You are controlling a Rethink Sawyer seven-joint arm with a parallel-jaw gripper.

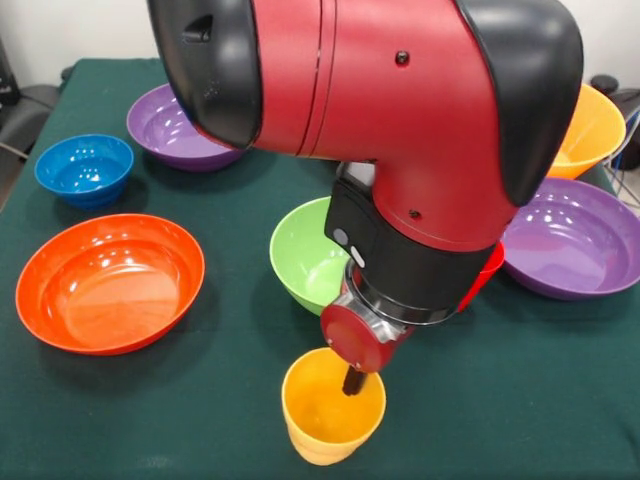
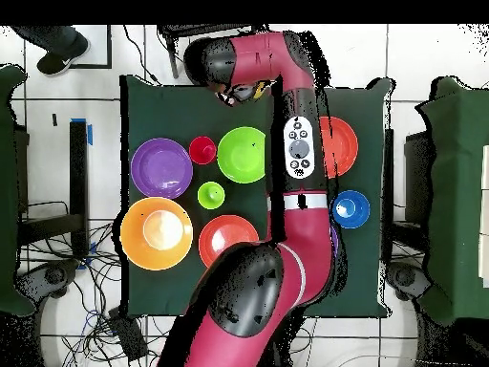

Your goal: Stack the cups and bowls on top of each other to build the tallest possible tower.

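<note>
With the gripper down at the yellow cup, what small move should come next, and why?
Probably keep hold of the yellow cup's rim and carry it onward. The gripper reaches into the cup's mouth, the cup is held by the rim, and nothing is stacked yet. The fingers are closed.

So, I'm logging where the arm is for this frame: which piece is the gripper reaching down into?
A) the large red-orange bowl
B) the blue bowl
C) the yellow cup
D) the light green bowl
C: in the front view the gripper dips into the mouth of the yellow cup, which it holds upright at the near edge of the table, in front of the light green bowl.
</note>
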